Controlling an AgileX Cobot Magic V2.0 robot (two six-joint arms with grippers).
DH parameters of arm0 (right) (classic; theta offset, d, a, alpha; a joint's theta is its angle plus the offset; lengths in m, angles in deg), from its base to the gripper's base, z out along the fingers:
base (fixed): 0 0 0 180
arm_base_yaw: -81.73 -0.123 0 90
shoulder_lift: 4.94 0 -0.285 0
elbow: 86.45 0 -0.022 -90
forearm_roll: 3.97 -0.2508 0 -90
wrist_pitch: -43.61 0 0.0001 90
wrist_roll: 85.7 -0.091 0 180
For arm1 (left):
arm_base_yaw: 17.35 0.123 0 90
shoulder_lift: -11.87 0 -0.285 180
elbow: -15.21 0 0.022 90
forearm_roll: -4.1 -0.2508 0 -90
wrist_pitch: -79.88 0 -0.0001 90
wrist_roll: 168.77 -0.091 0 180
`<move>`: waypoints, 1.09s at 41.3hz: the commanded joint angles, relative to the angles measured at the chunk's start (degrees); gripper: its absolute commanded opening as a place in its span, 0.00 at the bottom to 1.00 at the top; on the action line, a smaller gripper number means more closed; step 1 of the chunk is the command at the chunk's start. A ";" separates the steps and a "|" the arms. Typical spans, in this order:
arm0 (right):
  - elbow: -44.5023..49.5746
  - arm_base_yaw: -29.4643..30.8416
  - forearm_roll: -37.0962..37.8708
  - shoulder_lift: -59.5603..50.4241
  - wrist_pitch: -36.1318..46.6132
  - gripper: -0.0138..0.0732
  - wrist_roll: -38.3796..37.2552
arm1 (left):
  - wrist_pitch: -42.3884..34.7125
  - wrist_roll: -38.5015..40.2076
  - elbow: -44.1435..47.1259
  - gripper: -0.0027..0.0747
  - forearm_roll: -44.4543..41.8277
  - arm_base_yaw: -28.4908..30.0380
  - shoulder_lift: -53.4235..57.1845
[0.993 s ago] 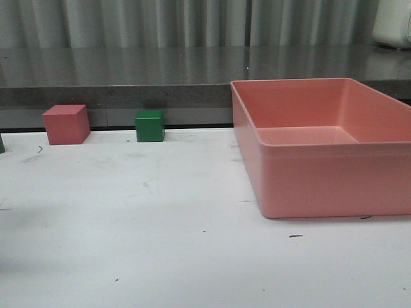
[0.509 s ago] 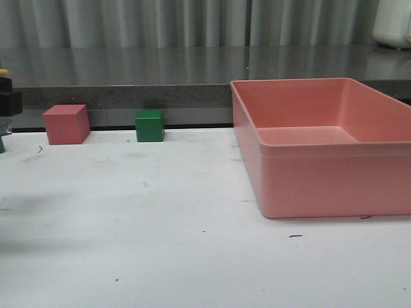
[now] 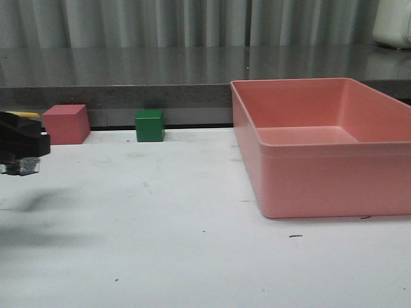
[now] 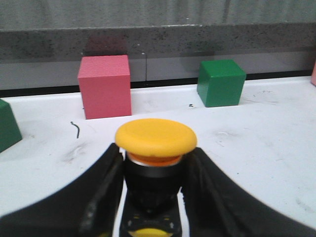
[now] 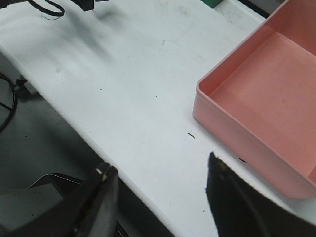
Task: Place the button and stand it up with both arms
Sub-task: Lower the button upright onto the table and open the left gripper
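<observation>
The white table (image 3: 160, 224) takes up most of the front view, with a broad bare stretch across its middle and near side; its far edge meets a dark ledge below grey curtains. In the right wrist view the table's near edge runs diagonally, with floor and cables beyond it.

The pink bin (image 3: 327, 151) sits on the right side of the table, open at the top, and nothing shows inside it in the front or right wrist view (image 5: 266, 84).

Along the far edge stand a pink cube (image 3: 66, 124) and, to its right and apart from it, a green cube (image 3: 149, 125). The left wrist view shows another green block (image 4: 7, 126) at the picture's edge.

The left gripper (image 4: 153, 197) enters at the far left of the front view, above the table, pinching the button (image 4: 155, 148) by its black body. The button's long axis stands upright, the yellow cap on top, the clear base (image 3: 20, 167) hanging below the fingers and off the surface.

The right gripper (image 5: 158, 197) hovers over the near table edge, fingers spread with nothing between them
</observation>
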 commanded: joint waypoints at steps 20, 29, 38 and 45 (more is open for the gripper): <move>-1.47 0.23 0.91 -0.21 3.30 0.65 0.22 | -13.58 0.70 -8.65 0.26 -3.54 -0.42 -6.98; -1.47 0.23 0.91 -0.21 3.30 0.65 0.22 | -11.07 0.70 -8.65 0.26 -3.42 -0.31 -7.32; -1.47 0.23 0.91 -0.21 3.30 0.65 0.22 | -7.41 0.70 -8.54 0.26 -3.42 -0.31 -7.32; -1.47 0.23 0.91 -0.21 3.30 0.65 0.22 | -7.64 0.70 -8.17 0.27 -3.42 -0.31 -7.21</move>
